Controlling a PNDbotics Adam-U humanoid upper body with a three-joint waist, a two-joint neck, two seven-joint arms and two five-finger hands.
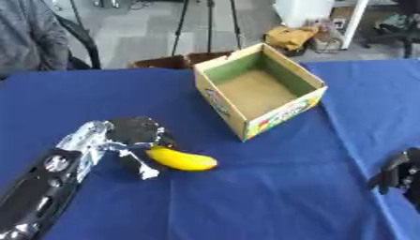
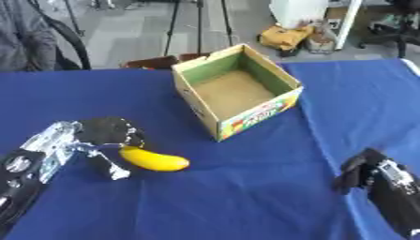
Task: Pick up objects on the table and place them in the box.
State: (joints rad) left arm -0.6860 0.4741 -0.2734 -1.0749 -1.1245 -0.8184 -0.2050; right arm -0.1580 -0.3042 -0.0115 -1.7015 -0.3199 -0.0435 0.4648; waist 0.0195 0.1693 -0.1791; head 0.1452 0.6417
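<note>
One banana point(image 1: 182, 159) lies on the blue-covered bench point(image 1: 271, 201), yellow, its length running left to right. My left hand point(image 1: 131, 136) is on its left end, coming in from the lower left. Fingers are curled down around that end of the fruit, and the thumb point(image 1: 146, 168) reaches down in front of it. The banana's right part sticks out free past my fingers and appears to rest on the cloth.

Beyond my left hand and to its right stands the cardboard box point(image 1: 221, 101), open at the top, with a green lining on the inner walls and a bare brown floor. A printed colour panel runs along its near right side. The box sits turned at an angle to the bench edge. It is well apart from the banana, with blue cloth between the two.

My right hand point(image 2: 358, 174) shows at the lower right, raised over the bench and far from both banana and box. Fingers there are bent inward and hold nothing.
</note>
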